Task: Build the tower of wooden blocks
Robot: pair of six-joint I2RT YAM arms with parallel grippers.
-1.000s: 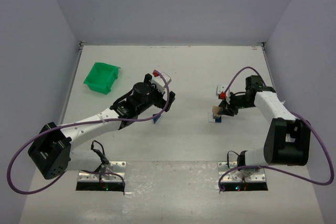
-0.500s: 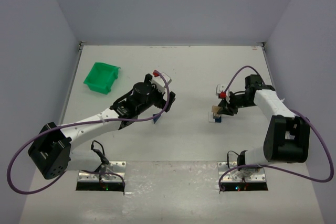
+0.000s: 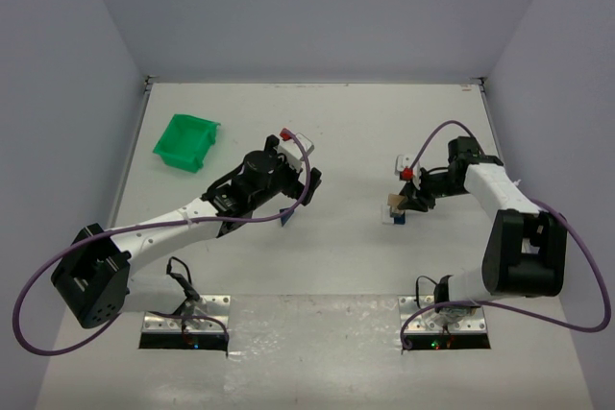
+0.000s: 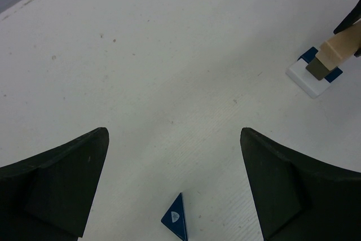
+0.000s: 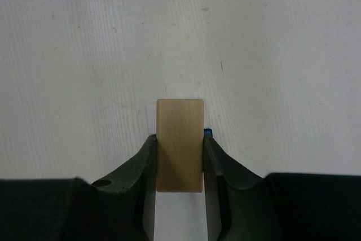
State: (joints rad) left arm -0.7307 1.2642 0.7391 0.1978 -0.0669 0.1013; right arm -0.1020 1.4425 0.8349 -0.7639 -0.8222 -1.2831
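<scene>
**Q:** What had changed over the last second?

**A:** Almost nothing. In the overhead view the right arm's elbow had drifted very slightly. The right gripper (image 3: 408, 201) hung at the same spot over the small stack (image 3: 396, 215), right of the table's (image 3: 336, 122) centre. Its jaws were partly closed, clamped on the two long sides of a tan block (image 5: 180, 139). The left gripper (image 4: 174, 134) had not moved either. Its jaws stood fully apart with nothing between them, and it hovered over the blue wedge (image 4: 176, 224), which lay alone on the table well apart from the stack.

**Q:** What did that mean for the tower?

**A:** It looked like a pause in placing. The tan block sat over a white piece (image 4: 304, 80) with blue edges showing beside it, but had not been released. The wedge was not yet picked up.

**Q:** Was there any writing or brand?

**A:** None could be read. The wedge bore a small pale mark, too tiny to make out. The green bin (image 3: 185, 141) at far left was plain.
</scene>
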